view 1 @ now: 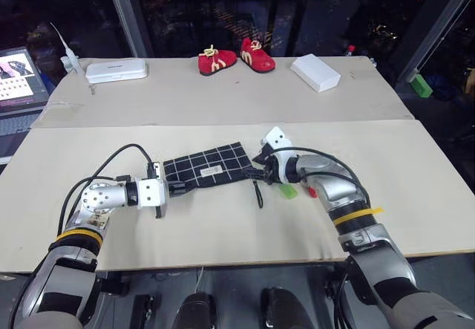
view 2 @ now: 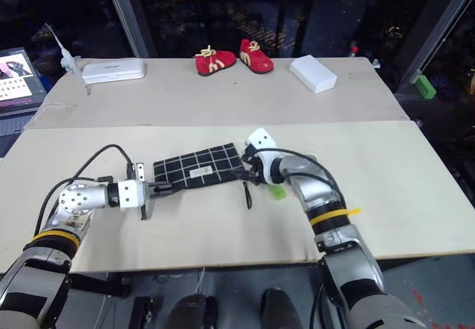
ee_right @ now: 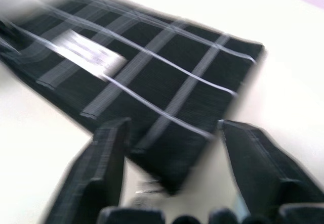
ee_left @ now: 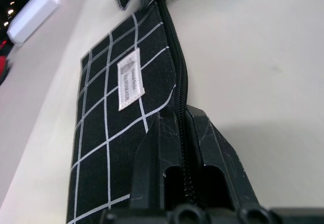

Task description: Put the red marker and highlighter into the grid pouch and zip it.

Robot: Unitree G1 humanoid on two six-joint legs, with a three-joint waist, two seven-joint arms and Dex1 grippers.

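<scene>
Two end effectors work the grid pouch [view 1: 210, 167]: the left end effector [view 1: 175, 189] clamps its zipper edge, while the right end effector [ee_right: 174, 178] stands open, holding nothing. Keep the left pinch firm so the pouch mouth stays steady for loading.

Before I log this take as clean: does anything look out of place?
No. The pale highlighter with the green end and the red-capped marker lie on the table by the right arm, outside the black grid-lined fabric pouch.

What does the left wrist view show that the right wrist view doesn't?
Left wrist alone: the left tool shut on the zipper edge of the flat black fabric grid pouch with white lines, and a white rectangular box beyond. Right wrist alone: the right tool open at the pouch's corner. Both: the pouch, its white label and the pale tabletop.
</scene>
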